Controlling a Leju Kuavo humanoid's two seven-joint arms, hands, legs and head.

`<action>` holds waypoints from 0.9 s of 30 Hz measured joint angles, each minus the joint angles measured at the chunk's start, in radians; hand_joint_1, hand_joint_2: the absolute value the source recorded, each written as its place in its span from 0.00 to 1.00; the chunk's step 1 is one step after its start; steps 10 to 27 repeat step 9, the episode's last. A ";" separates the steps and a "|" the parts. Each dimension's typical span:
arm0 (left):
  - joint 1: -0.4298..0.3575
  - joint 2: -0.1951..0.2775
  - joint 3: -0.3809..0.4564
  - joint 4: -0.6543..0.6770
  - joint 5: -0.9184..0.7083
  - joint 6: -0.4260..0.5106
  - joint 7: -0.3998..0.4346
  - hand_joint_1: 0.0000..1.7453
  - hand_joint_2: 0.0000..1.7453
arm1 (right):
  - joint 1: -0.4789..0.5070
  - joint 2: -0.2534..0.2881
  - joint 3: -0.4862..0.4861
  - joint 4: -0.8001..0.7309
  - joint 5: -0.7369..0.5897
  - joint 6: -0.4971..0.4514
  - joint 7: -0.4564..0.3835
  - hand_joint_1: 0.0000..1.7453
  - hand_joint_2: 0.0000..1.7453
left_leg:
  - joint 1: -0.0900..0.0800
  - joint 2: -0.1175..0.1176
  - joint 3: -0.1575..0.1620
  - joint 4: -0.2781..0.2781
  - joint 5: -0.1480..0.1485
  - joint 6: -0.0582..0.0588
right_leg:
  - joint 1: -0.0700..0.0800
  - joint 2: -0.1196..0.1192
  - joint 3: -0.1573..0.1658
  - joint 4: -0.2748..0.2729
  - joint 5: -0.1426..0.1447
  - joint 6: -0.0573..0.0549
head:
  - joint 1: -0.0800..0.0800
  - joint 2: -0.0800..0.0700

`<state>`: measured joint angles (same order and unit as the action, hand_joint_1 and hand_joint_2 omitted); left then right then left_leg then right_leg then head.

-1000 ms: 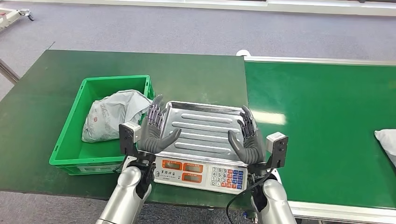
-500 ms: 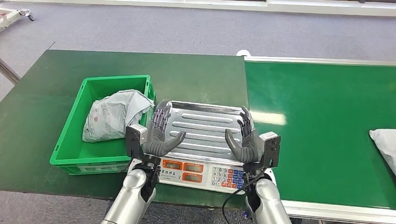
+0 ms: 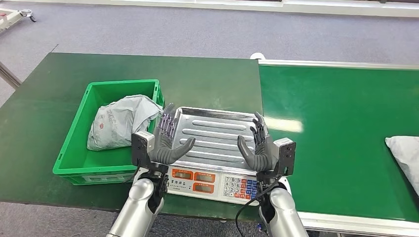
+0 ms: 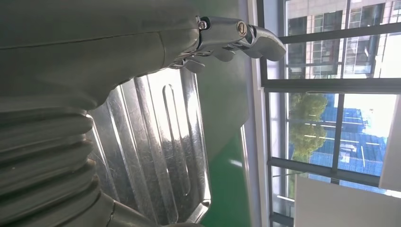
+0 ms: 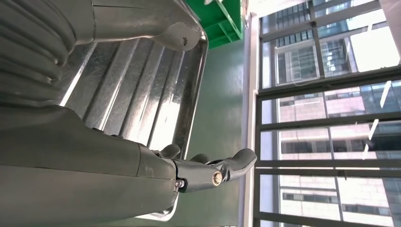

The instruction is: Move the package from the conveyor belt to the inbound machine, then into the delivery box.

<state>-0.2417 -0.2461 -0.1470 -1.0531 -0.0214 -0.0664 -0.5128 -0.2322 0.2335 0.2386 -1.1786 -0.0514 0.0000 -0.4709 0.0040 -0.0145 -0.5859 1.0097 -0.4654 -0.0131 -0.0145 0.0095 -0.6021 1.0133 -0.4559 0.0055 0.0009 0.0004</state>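
A grey-white package [image 3: 405, 155] lies on the green conveyor belt [image 3: 341, 123] at the far right edge of the head view, partly cut off. The inbound machine is a scale with a bare steel tray [image 3: 217, 136] [image 4: 161, 142] [image 5: 137, 94] and a keypad front [image 3: 212, 183]. My left hand [image 3: 165, 142] and right hand [image 3: 258, 148] hover over the tray's near corners, palms facing each other, fingers spread, holding nothing. The green delivery box [image 3: 84, 148] stands left of the scale with one grey bagged package [image 3: 121, 121] inside.
The scale and box stand on a dark green table [image 3: 123, 74]. A steel rail [image 3: 336, 64] borders the belt's far side. Grey floor [image 3: 197, 29] lies beyond. A black cable [image 3: 243, 215] hangs by my right forearm.
The package on the belt has travelled leftward, further into the picture. Both hands drew slightly inward and toward me over the tray, still holding nothing.
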 joint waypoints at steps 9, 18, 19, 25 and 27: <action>0.008 -0.001 -0.011 -0.020 0.000 -0.015 0.013 0.00 1.00 | -0.001 0.000 0.033 0.002 0.021 0.002 0.002 0.00 1.00 | 0.000 0.000 0.000 0.000 0.000 0.000 | 0.000 0.000 0.000 0.000 0.000 0.000 | 0.000 0.000; 0.008 -0.001 -0.011 -0.020 0.000 -0.015 0.013 0.00 1.00 | -0.001 0.000 0.033 0.002 0.021 0.002 0.002 0.00 1.00 | 0.000 0.000 0.000 0.000 0.000 0.000 | 0.000 0.000 0.000 0.000 0.000 0.000 | 0.000 0.000; 0.008 -0.001 -0.011 -0.020 0.000 -0.015 0.013 0.00 1.00 | -0.001 0.000 0.033 0.002 0.021 0.002 0.002 0.00 1.00 | 0.000 0.000 0.000 0.000 0.000 0.000 | 0.000 0.000 0.000 0.000 0.000 0.000 | 0.000 0.000; 0.008 -0.001 -0.011 -0.020 0.000 -0.015 0.013 0.00 1.00 | -0.001 0.000 0.033 0.002 0.021 0.002 0.002 0.00 1.00 | 0.000 0.000 0.000 0.000 0.000 0.000 | 0.000 0.000 0.000 0.000 0.000 0.000 | 0.000 0.000; 0.008 -0.001 -0.011 -0.020 0.000 -0.015 0.013 0.00 1.00 | -0.001 0.000 0.033 0.002 0.021 0.002 0.002 0.00 1.00 | 0.000 0.000 0.000 0.000 0.000 0.000 | 0.000 0.000 0.000 0.000 0.000 0.000 | 0.000 0.000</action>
